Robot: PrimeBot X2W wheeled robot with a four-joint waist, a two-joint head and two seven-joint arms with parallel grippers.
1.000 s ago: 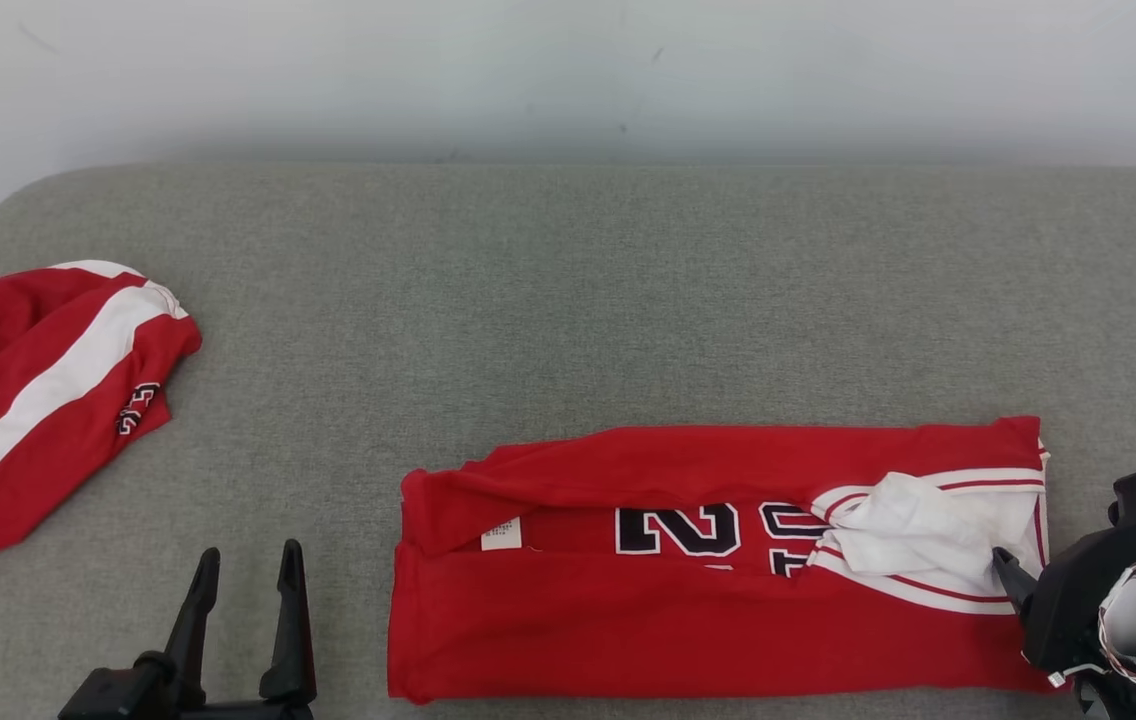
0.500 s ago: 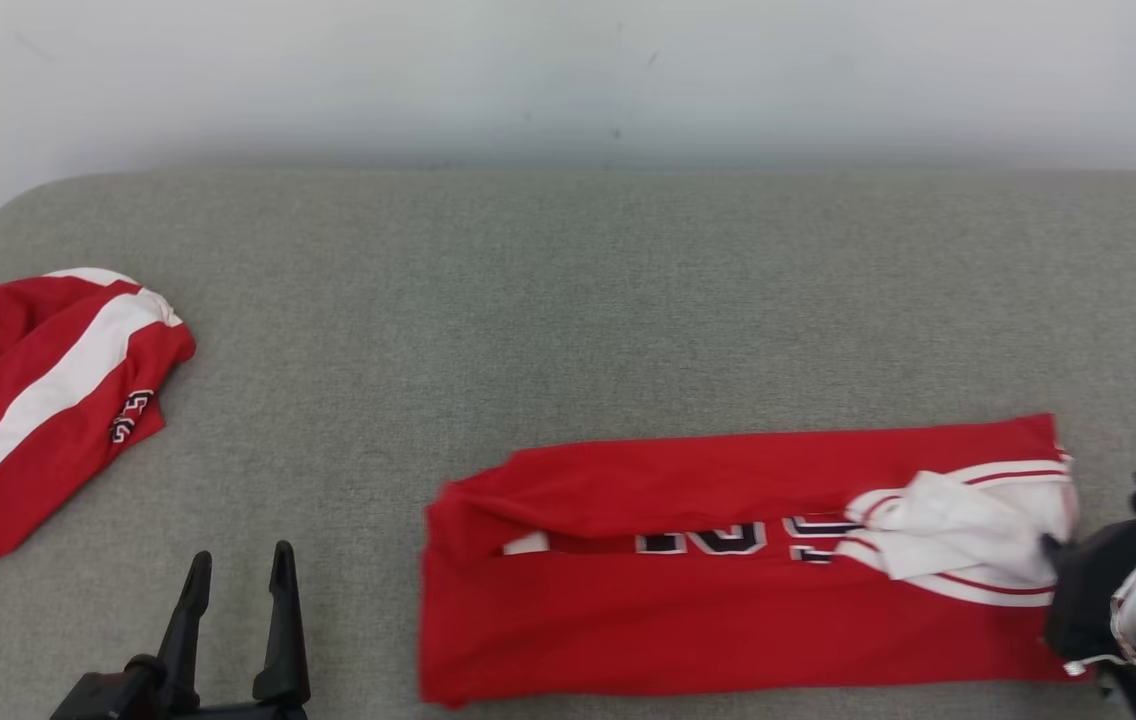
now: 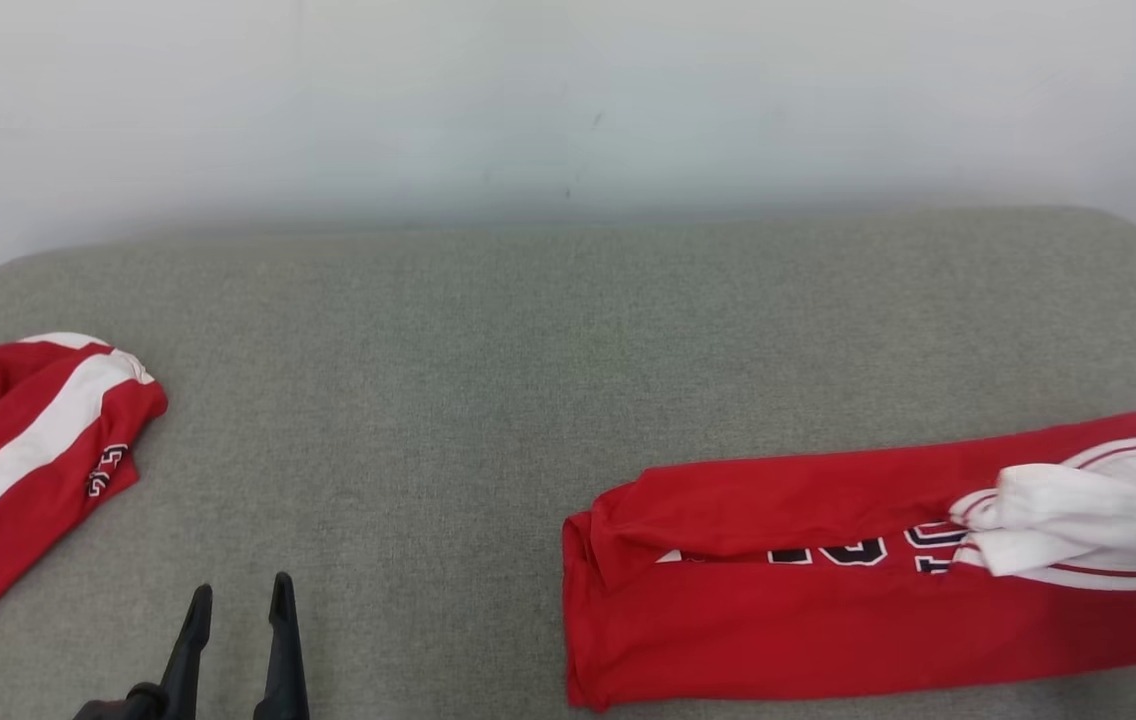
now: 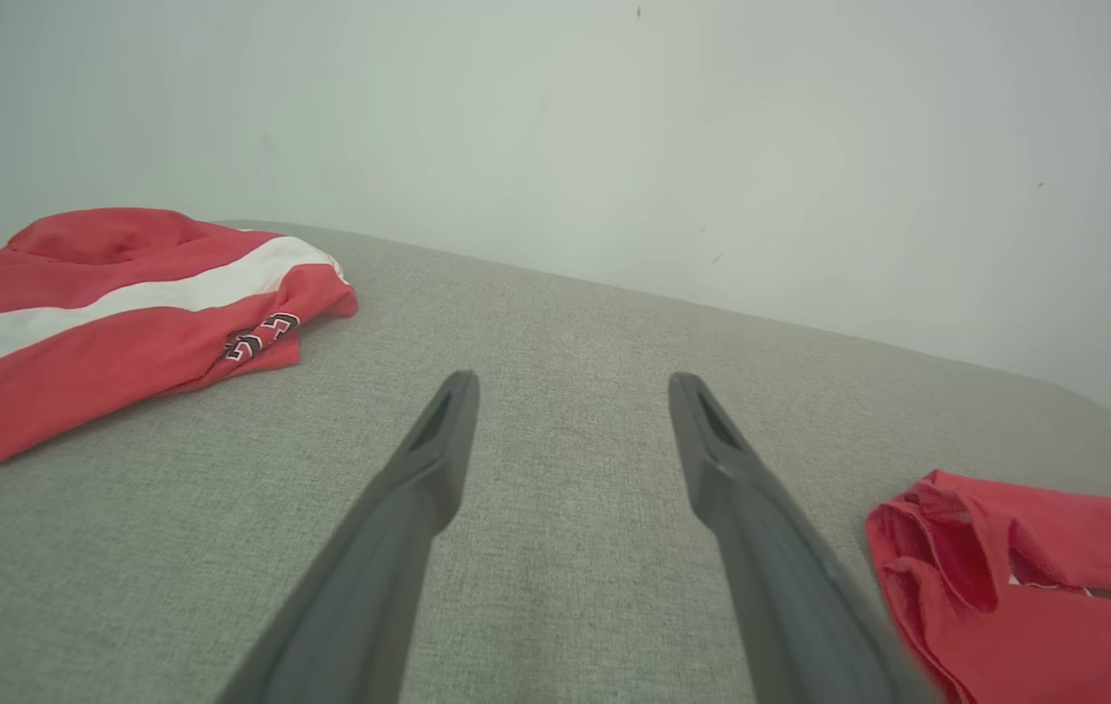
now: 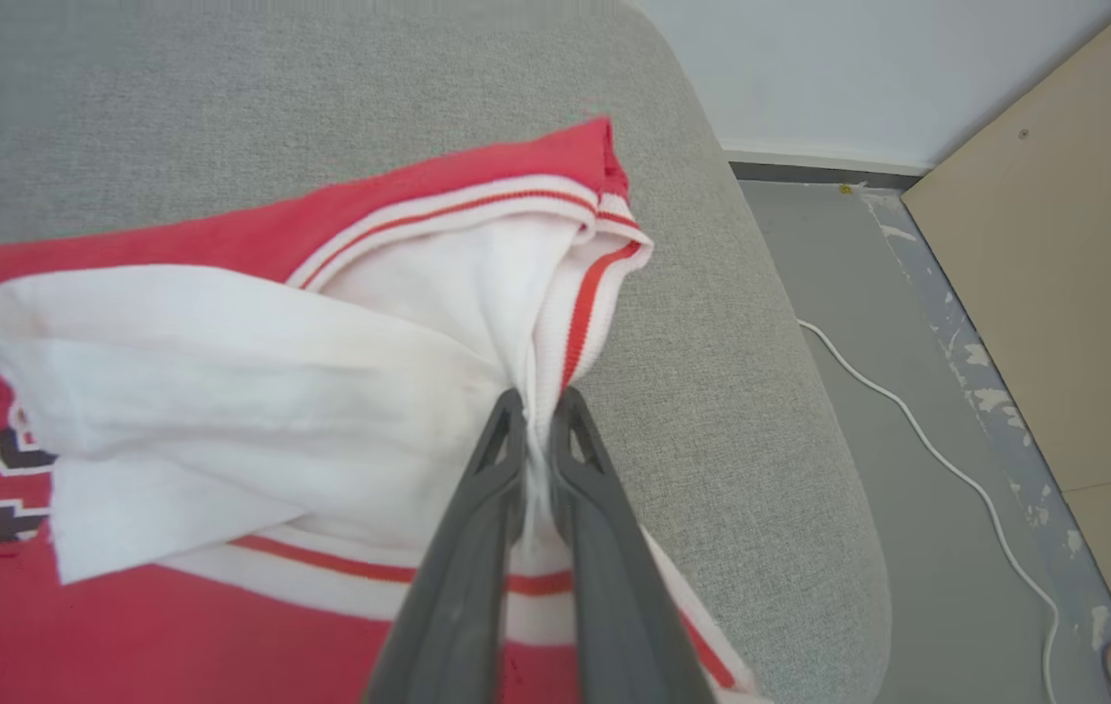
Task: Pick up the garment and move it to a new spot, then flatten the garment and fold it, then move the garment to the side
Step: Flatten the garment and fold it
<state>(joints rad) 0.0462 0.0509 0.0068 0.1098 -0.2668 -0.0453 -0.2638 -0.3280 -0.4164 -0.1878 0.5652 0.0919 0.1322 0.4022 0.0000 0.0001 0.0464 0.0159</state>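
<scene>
The right hand point(image 5: 536, 406) is clamped on the white trim of the folded red jersey point(image 3: 808, 620), which lies at the cushion's point(image 3: 488, 350) front right corner. Best to drag it low and steady so the folds hold. The left hand point(image 4: 570, 391) hovers with its fingers apart.

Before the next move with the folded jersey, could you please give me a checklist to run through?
1. Right gripper shut on the white-trimmed end of the folded jersey: ok.
2. Every layer inside that pinch: cannot tell.
3. Fold tidy: not ok, white cloth bunches out at the gripped end.
4. Left gripper open, clear of fabric: ok.
5. Other garment lies apart, at the left of the cushion: ok.
</scene>
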